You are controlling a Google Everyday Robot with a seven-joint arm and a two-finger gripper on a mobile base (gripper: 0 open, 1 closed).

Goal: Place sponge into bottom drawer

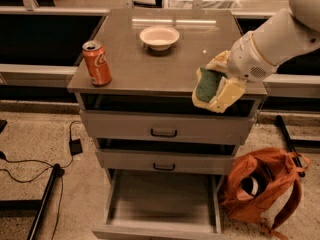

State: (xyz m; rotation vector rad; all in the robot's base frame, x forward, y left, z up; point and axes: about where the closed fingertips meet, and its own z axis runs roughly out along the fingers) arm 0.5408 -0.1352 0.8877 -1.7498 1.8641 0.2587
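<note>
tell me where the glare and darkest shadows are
Camera view: warm, dim light; a glare streak crosses the cabinet top behind the bowl; dark shadow fills the gaps above both upper drawers; the tool, holding the sponge at the top's front edge, is well lit.

Cabinet top (145, 71) bears soda can (97, 63) and bowl (159, 37); tool (214, 91) hovers at its front edge.
</note>
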